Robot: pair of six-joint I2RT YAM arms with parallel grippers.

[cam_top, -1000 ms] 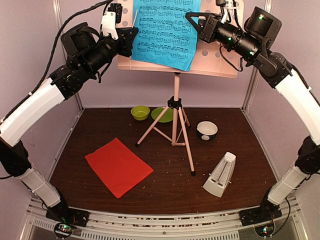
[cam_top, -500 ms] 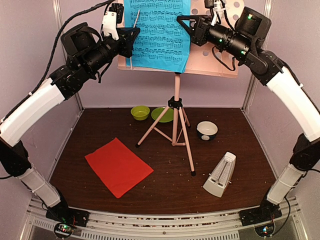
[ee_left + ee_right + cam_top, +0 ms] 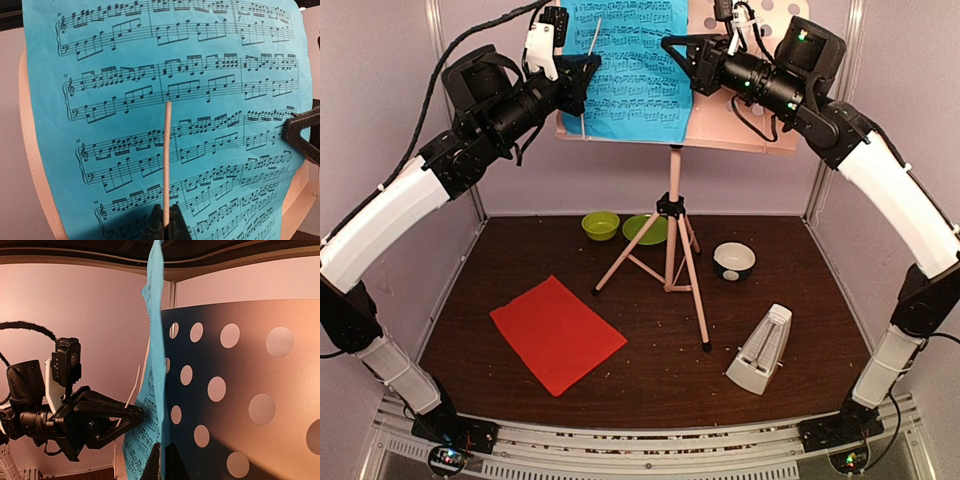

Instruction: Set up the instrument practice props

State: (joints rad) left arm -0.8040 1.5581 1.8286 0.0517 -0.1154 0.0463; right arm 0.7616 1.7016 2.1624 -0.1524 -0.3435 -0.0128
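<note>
High at the far side, blue sheet [image 3: 625,70] lying against pale pink music stand [image 3: 745,115], right edge pinched by right gripper [image 3: 667,43], left gripper [image 3: 592,70] clenched on thin pale rod [image 3: 166,155]; red sheet [image 3: 558,333] near left, metronome [image 3: 760,350] near right on desk [image 3: 650,385].

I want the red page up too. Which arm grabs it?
Probably left: the red sheet lies on its side, while the right gripper pinches the blue sheet. The left gripper holds a rod.

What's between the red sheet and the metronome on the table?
The music stand's front leg plants its foot between the red sheet and the metronome, touching neither; top view shows it.
</note>
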